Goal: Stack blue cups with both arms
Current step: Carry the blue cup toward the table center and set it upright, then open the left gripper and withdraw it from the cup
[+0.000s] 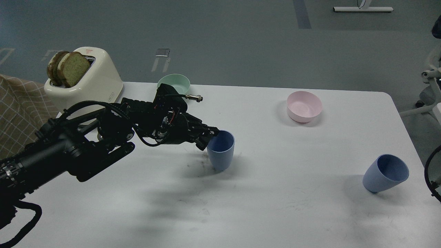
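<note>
Blue cups number two: one [221,150] upright at frame centre, the left hand [206,137] grasping its left rim; the other [386,174], also upright, stands far right on the tabletop [275,206], probably nearer the right arm [433,179], whose hand is unseen.

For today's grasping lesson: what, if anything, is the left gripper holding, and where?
The left gripper meets the upright matte blue cup at its near-left rim; a closed grip cannot be told.
</note>
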Controlling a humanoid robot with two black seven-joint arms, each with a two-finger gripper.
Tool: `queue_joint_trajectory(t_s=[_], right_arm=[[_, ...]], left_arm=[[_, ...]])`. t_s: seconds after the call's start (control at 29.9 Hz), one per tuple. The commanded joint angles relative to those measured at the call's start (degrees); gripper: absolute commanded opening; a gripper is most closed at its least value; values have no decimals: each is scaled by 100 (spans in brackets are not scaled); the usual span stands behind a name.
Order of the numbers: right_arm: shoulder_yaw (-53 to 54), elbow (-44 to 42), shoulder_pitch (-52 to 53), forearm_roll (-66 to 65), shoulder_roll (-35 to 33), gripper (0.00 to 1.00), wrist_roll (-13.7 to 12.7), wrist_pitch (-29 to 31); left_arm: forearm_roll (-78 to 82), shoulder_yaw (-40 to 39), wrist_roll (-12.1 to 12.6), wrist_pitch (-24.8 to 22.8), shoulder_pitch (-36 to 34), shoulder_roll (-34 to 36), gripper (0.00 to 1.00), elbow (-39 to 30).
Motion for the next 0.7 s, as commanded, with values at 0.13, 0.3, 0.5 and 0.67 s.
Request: queue_joint_trajectory(t_s=[0.13, 0.3, 0.5, 0.67], right_arm=[[6, 6, -99, 0, -32, 100, 0, 0], [6, 313, -319, 0, -32, 100, 0, 0], [6, 665, -574, -9, -49, 100, 0, 0], [58, 822, -723, -9, -417, 100, 17, 0]], left_arm=[[0, -7, -16, 0, 13, 77, 14, -88], [0, -16, -25, 0, 13, 94, 23, -97], [0, -86, -34, 0, 21, 217, 35, -220], [-1105, -594, -34, 0, -5, 357, 89, -220]])
